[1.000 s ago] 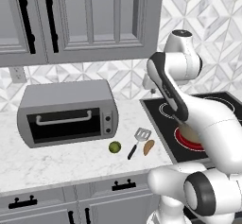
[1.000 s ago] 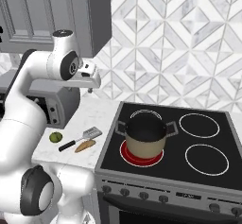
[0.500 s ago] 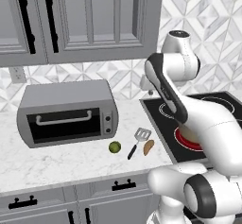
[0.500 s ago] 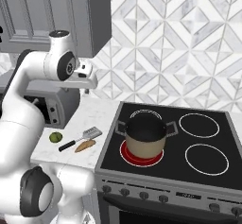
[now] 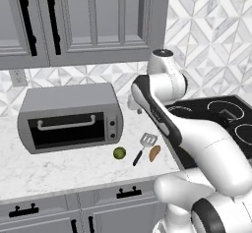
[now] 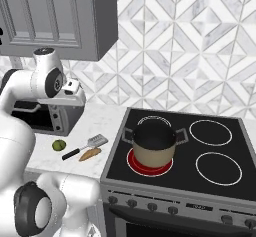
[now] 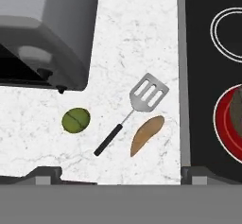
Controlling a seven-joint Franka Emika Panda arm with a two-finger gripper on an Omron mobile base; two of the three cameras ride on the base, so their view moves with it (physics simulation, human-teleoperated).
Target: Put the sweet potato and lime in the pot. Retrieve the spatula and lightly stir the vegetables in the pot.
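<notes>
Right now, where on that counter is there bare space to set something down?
Bare marble counter lies between the toaster oven and the stove, behind the spatula. More lies along the front edge below the toaster oven. It is crowded where the lime, spatula and sweet potato sit close together by the stove.

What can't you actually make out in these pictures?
- The pot in the hand view: cut off by the right edge.
- The pot's bottom in the right base view: too dark inside to see.
- The toaster oven in the right base view: mostly hidden by the arm.
</notes>
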